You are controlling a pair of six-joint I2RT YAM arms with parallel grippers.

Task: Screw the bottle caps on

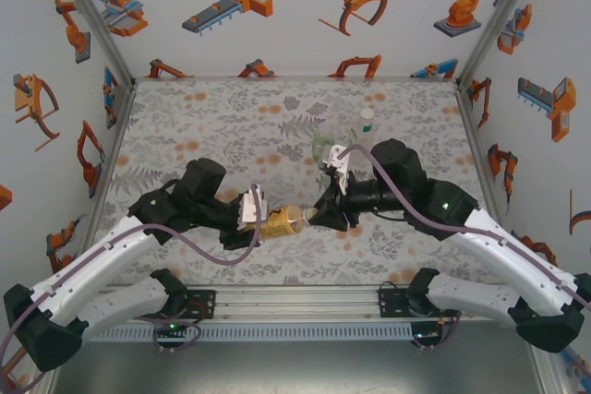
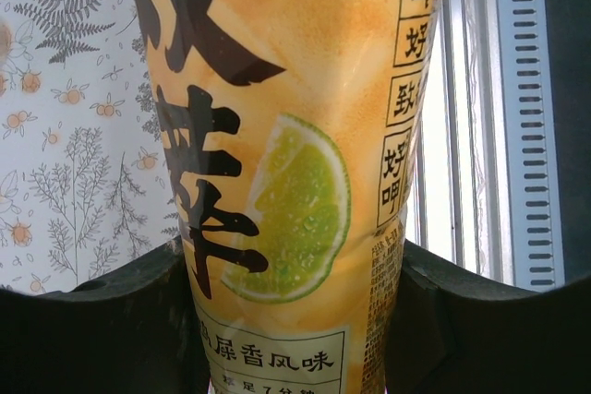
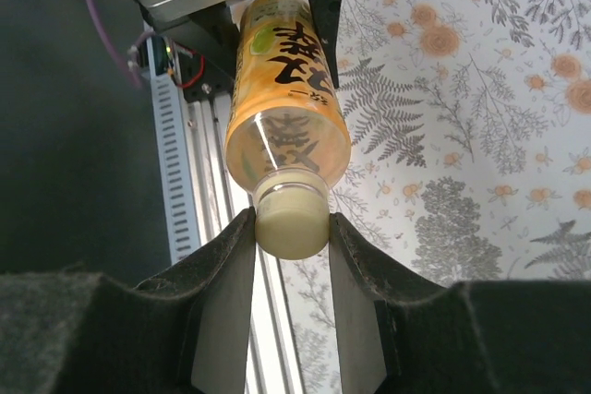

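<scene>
Ferns and orange flowers pattern the table (image 1: 231, 126), and near the middle of its near edge I hold the amber bottle (image 1: 282, 221) on its side, lifted off the surface, between my two claws. My left claw (image 1: 252, 211) is clamped around the bottle's labelled body, a finger pressed to each side. My right claw (image 1: 321, 214) is narrowed onto the pale cap (image 3: 291, 223), which sits on the bottle's mouth with a pad against each flank. Whether the thread has caught I cannot tell. To turn it well, I judge I should line my right wrist up with the bottle's long axis, press the cap lightly toward the neck while rolling, and grip hard with the left so the body doesn't spin along; a skewed cap could cross-thread or slip free. Both forearms reach inward from the near corners, wrists bent to face each other. A short greenish bottle (image 1: 323, 147) and a slim bottle (image 1: 367, 122) stand farther back, behind my right wrist.
</scene>
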